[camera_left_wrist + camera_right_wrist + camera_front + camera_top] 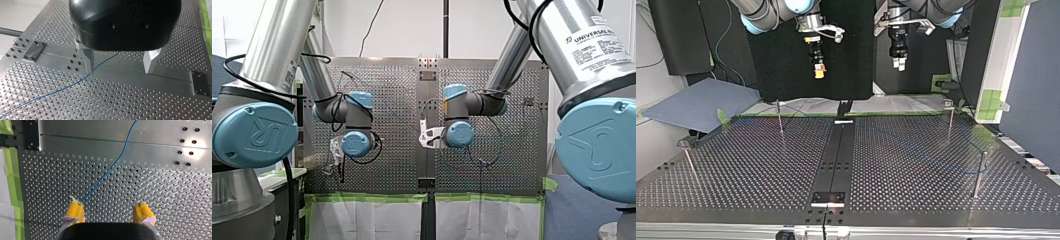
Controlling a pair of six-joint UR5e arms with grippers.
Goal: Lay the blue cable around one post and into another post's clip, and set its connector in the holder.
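Note:
The thin blue cable [62, 88] lies loose on the perforated table. In the left wrist view it runs under one metal finger [87, 58] of my left gripper [120, 70], which hangs open above the plate and holds nothing. In the right wrist view the cable [112, 166] leads away from beside one yellow pad [74, 211] of my right gripper [108, 211], also open and empty. Both grippers, the right [819, 70] and the left [899, 62], hover high over the table's far edge in the top view. I see no connector.
Thin upright posts stand on the table: one [780, 117] at the top view's left, two [950, 120] [979, 172] at its right, another [690, 162] near the left edge. A dark centre strip [838, 155] carries small black plates. Green tape [10, 177] lines the table's edge.

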